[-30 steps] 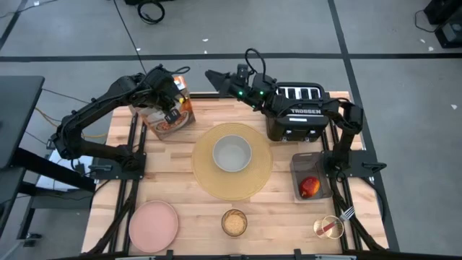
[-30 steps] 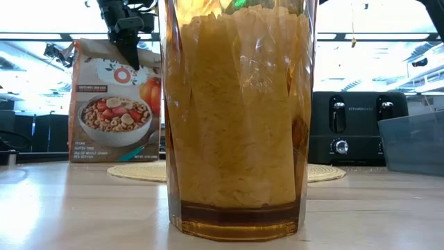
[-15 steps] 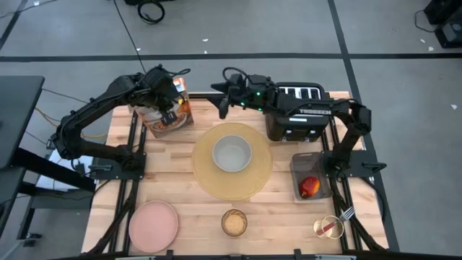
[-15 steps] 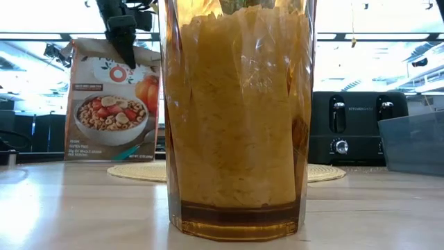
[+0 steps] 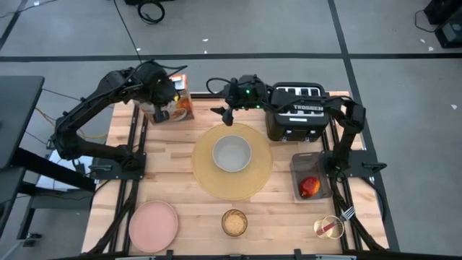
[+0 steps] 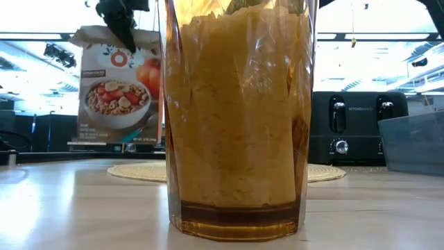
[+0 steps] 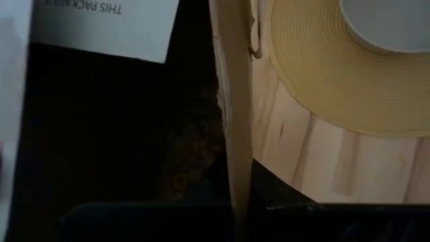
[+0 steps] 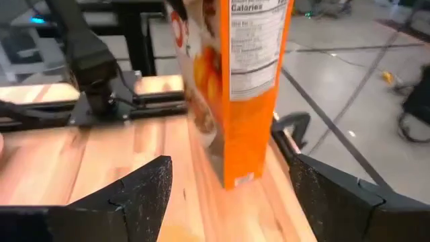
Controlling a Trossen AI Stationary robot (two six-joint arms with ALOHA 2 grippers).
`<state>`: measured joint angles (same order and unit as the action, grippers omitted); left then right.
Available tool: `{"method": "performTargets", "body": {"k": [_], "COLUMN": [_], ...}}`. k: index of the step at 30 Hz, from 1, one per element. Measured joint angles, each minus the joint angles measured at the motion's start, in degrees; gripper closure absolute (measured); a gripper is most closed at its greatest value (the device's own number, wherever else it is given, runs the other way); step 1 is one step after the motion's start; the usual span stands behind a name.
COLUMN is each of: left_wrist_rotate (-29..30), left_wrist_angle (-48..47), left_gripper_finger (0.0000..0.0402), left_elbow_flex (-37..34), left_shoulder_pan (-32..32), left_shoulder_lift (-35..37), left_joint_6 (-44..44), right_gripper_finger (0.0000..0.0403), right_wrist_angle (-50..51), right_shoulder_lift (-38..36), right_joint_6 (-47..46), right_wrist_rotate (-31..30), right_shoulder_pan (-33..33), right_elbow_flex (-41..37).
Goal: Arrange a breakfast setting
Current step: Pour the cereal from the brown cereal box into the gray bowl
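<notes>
My left gripper [image 5: 160,103] is shut on an orange cereal box [image 5: 175,108] at the table's far left; the box also shows in the low view [image 6: 118,87]. My right gripper [image 5: 225,115] is open and empty at the far rim of the tan placemat [image 5: 231,184], its fingers pointing toward the box [image 8: 235,87]. The grey bowl [image 5: 232,154] sits on the placemat. The pink plate [image 5: 153,222] and the amber glass [image 5: 234,222] stand near the front edge. The apple [image 5: 310,186] lies in a grey bin. The red-handled fork [image 5: 333,227] is at the front right. My left gripper holds the cereal box by the wall at its open top [image 7: 235,154], one finger inside the box and one outside. It comes from above, pointing down. The box hangs below it nearly upright, its bottom edge [image 6: 114,143] lifted clear of the table.
The black four-slot toaster [image 5: 296,112] stands at the far right, under my right arm. The grey bin [image 5: 312,173] sits by the right edge. In the low view the amber glass [image 6: 236,118] stands close in front and hides the table's middle.
My left gripper has risen and gone a little toward the far edge with the cereal box, which has come up off the table and straightened from a tilt to nearly upright. My right gripper has swung toward the near edge, down to the placemat's far rim.
</notes>
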<state>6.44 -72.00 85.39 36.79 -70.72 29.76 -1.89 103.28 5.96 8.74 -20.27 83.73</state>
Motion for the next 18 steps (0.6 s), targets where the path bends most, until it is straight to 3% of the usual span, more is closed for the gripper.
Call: {"method": "performTargets", "body": {"k": [8, 13, 18], "left_wrist_rotate": [-2.56, -7.41, -7.06], "left_wrist_angle": [-1.54, 0.01, 1.99], "left_gripper_finger": [0.0399, 0.0399, 0.0399], "left_elbow_flex": [7.02, 11.18, 12.58], "left_shoulder_pan": [-3.22, -6.87, -9.4], "left_shoulder_lift": [0.28, 0.31, 0.22], "left_joint_6": [3.98, 1.9, -0.26], "right_gripper_finger": [0.0059, 0.0018, 0.0005], "right_wrist_angle": [-1.62, -4.97, -4.44], "right_shoulder_lift": [0.55, 0.55, 0.55], "right_joint_6": [-1.18, -0.93, 0.08], "right_wrist_rotate": [2.25, 4.39, 8.08], "right_shoulder_pan": [-2.17, -2.08, -1.84], "right_elbow_flex": [2.39, 2.48, 2.48]}}
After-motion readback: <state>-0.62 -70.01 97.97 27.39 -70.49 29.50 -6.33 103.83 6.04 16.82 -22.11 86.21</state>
